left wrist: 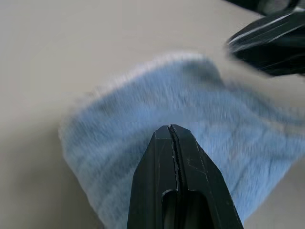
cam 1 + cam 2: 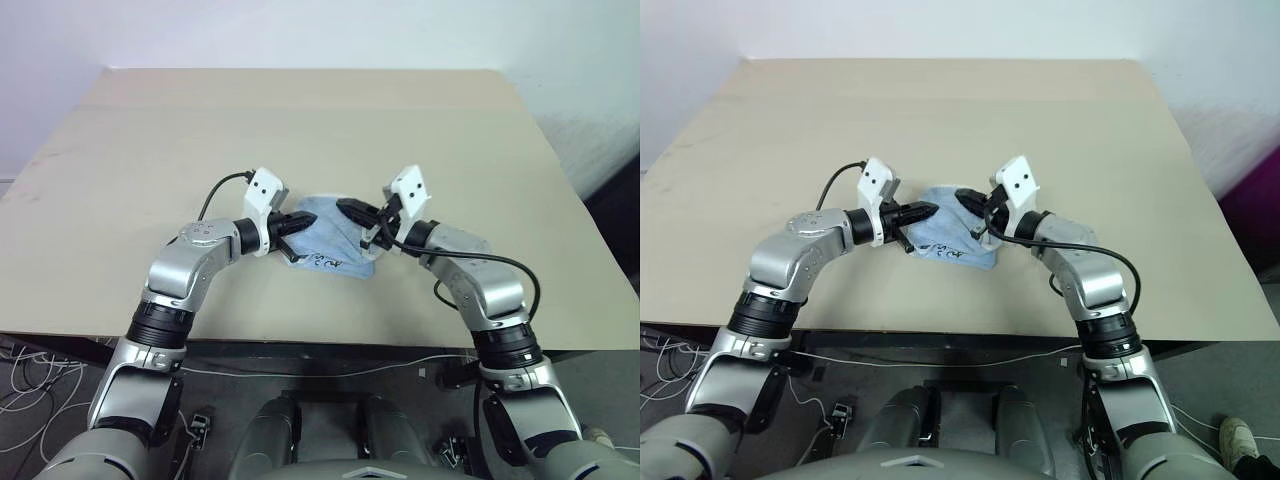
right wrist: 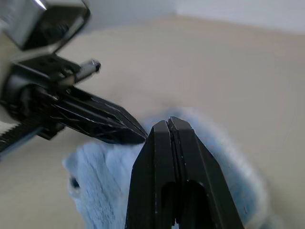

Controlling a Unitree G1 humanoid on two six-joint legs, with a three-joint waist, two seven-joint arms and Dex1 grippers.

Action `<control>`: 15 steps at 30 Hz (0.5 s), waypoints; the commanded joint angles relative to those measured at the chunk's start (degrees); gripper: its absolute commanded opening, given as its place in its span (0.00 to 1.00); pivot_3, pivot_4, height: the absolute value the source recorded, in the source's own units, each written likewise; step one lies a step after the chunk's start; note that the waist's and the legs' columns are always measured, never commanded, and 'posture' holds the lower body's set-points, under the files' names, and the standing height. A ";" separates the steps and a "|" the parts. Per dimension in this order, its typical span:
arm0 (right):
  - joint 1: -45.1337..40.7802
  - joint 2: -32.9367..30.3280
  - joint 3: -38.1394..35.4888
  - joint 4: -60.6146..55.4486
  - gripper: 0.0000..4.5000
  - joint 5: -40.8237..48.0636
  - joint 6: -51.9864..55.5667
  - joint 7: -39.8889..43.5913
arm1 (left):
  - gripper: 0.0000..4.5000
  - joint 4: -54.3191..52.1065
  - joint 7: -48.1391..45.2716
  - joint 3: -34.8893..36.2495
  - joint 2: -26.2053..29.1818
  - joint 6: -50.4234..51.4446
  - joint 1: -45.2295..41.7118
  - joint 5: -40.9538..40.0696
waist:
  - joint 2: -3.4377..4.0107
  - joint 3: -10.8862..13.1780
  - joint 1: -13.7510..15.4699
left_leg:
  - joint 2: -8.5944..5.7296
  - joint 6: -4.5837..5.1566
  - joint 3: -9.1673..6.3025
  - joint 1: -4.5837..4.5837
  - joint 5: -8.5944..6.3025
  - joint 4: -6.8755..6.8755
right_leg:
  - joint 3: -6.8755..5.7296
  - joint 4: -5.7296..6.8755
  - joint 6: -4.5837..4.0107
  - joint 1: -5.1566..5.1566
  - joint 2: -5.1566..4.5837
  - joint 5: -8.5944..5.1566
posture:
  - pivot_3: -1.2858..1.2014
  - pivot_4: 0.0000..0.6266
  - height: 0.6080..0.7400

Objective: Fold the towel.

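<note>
Beige table: bunched towel near front edge; left gripper, right gripper above it, fingers pressed together.

We are reaching both arms forward and bending them inward so the wrists angle toward each other. Our left gripper is pointing toward the right with its fingers pressed together. Our right gripper is pointing toward the left, its fingers also pressed together, tips nearly meeting the left's.
</note>
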 commanded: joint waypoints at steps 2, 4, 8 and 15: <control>1.77 0.00 2.76 7.19 0.00 -4.53 -2.81 0.37 | 0.00 4.02 -1.75 -4.84 1.71 -7.52 2.49 7.83 | 0.01 -0.01 -0.03 | 0.00 0.00 0.00 0.01 0.00 -0.01 | 0.00 0.01 0.00 -0.01 0.01 0.00 | 0.52 0.24 1.00; 2.62 -0.27 3.02 9.19 0.00 -5.73 -3.90 0.54 | 0.00 4.88 -2.09 -5.85 1.98 -9.94 3.76 9.99 | 0.02 -0.01 -0.01 | 0.00 0.00 0.01 0.00 0.00 -0.02 | 0.00 0.01 0.00 -0.02 0.00 0.00 | 0.52 0.24 1.00; 3.70 -0.60 2.66 9.73 0.00 -6.23 -4.82 1.37 | 0.00 5.79 -2.39 -4.93 1.46 -11.03 5.02 10.65 | 0.02 -0.09 -0.02 | 0.01 0.01 -0.01 0.09 -0.01 0.01 | 0.00 0.02 0.00 0.09 0.00 0.00 | 0.52 0.24 1.00; 4.80 -1.39 -0.67 2.85 0.00 -3.99 -4.73 2.12 | 0.00 3.06 -3.05 1.53 -1.18 -12.26 5.17 5.18 | 0.02 -0.09 0.03 | 0.01 0.01 -0.01 0.06 -0.01 0.02 | 0.00 0.03 0.00 0.07 -0.01 0.00 | 0.52 0.24 1.00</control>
